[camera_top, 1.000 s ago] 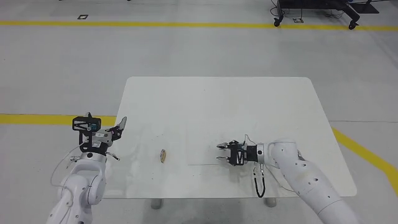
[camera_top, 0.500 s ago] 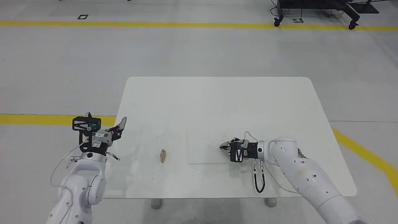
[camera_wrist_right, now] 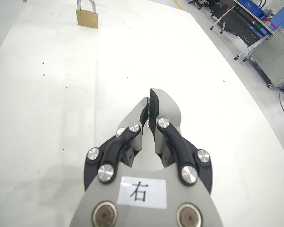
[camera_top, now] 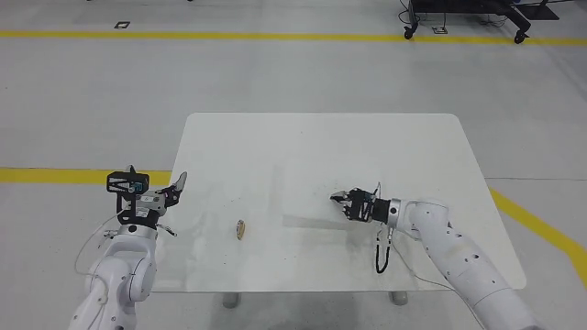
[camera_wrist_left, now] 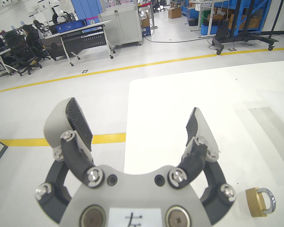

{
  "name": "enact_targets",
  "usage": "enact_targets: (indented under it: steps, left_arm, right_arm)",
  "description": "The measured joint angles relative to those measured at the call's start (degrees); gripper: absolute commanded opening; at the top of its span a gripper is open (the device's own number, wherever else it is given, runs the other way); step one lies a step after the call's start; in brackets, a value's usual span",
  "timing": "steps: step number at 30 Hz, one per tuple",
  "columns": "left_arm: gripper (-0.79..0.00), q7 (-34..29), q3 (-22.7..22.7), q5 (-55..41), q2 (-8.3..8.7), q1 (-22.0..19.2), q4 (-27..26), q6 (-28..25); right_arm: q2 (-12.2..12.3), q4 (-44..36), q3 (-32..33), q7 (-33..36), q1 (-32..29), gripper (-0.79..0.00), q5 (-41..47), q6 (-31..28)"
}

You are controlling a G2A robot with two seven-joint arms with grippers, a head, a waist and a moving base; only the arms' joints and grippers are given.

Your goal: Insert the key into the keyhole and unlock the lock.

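Brass padlock with steel shackle [camera_wrist_right: 87, 15] stands upright on white table [camera_top: 367, 147], toward robot's left. Right gripper [camera_wrist_right: 148, 96] pinched together; key between pads not discernible. Left gripper [camera_wrist_left: 137, 124] spread wide, near padlock. Likely step: bringing key over. Next: steady padlock, align with keyhole.

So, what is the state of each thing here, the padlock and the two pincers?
Padlock: shackle closed, standing upright on the table, no key in it.
Left pincer: open, empty.
Right pincer: shut; whether it holds anything is too small to tell.
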Motion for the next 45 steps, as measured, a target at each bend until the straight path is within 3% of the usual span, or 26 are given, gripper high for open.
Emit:
enact_targets:
  steps: [20, 25, 30, 38, 45]
  left_arm:
    - [0.000, 0.06, 0.49, 0.61, 0.02, -0.22, -0.38, -0.60]
    - [0.000, -3.52, 9.10, 4.16, -0.41, -6.13, 1.53, -9.25]
    - [0.000, -7.30, 20.63, 5.84, -1.73, -16.82, 10.19, -18.13]
    - [0.000, -4.68, 33.45, 3.74, -5.16, -27.92, 19.86, -14.58]
    - [0.000, -4.80, 40.96, 5.36, -7.26, -33.56, 26.45, -17.76]
  right_arm:
    - [0.16, -0.19, -0.03, 0.67, -0.24, -0.785, 0.45, -0.73]
    - [0.16, -0.19, -0.03, 0.67, -0.24, -0.785, 0.45, -0.73]
    - [0.16, -0.19, -0.03, 0.67, -0.24, -0.785, 0.45, -0.73]
    - [0.16, -0.19, -0.03, 0.67, -0.24, -0.785, 0.45, -0.73]
    - [0.16, -0.19, -0.03, 0.67, -0.24, -0.785, 0.45, -0.73]
